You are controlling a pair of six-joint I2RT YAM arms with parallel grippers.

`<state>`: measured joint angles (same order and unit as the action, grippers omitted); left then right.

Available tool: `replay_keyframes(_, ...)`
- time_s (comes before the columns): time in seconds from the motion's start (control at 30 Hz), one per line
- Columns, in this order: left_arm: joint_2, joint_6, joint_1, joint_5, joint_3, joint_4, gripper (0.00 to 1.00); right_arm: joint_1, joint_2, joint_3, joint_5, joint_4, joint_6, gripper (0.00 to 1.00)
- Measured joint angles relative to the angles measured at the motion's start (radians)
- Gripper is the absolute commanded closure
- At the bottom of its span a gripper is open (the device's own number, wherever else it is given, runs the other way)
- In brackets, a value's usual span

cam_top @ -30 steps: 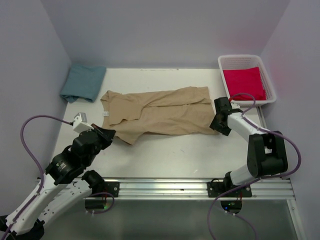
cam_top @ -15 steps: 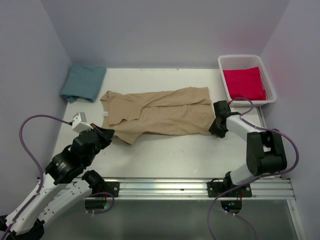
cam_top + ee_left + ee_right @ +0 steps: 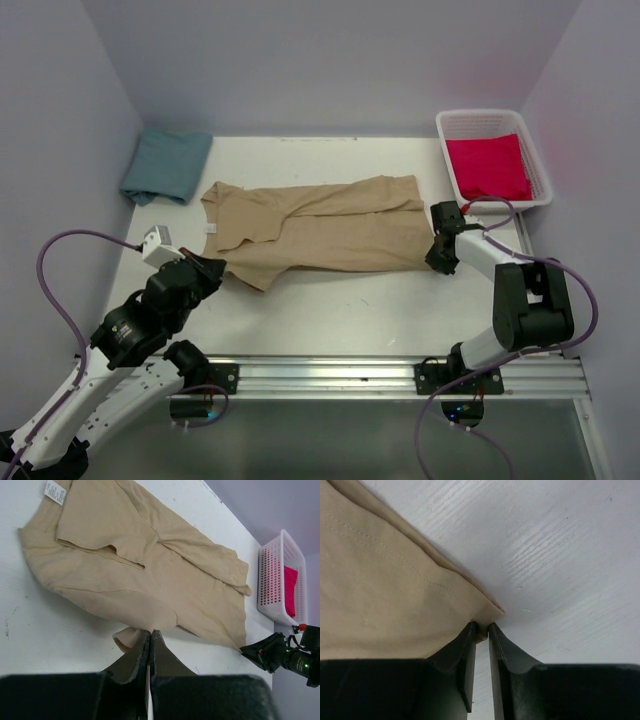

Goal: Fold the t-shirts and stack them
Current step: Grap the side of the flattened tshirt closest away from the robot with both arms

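Tan t-shirt [image 3: 320, 225] lies spread flat mid-tabletop [image 3: 350, 300], collar end to the left. Left gripper [image 3: 150, 634]: jaws pressed together at the shirt's near-left edge, seemingly nipping a small raised flap of cloth; the tips hide the contact. Right gripper [image 3: 481, 628]: jaws drawn narrow on the near-right hem corner, the cloth pinched between them. Teal t-shirt [image 3: 167, 167] sits folded at the far-left corner. Red-pink t-shirt [image 3: 487, 167] lies in the white basket [image 3: 541, 160], far right.
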<state>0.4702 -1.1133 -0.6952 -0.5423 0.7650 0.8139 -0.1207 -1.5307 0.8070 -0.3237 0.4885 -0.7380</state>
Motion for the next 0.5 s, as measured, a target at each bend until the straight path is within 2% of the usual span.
replay_keyframes(0.07, 0.0, 0.0, 0.0, -0.006, 0.0, 0.008, 1.0, 0.004, -0.001, 0.0, 0.0, -0.006, -0.003, 0.96)
replay_keyframes(0.1, 0.0, 0.0, 0.0, -0.009, 0.0, 0.013, 1.0, 0.004, -0.001, -0.001, 0.001, -0.01, -0.005, 1.0)
replay_keyframes(0.37, -0.002, 0.008, 0.0, -0.027, 0.025, 0.046, 1.0, 0.005, 0.049, -0.042, 0.026, -0.021, 0.001, 1.0)
replay_keyframes(0.5, -0.004, 0.018, 0.0, -0.05, 0.063, 0.072, 1.0, 0.005, 0.188, -0.082, 0.047, 0.032, 0.019, 1.0)
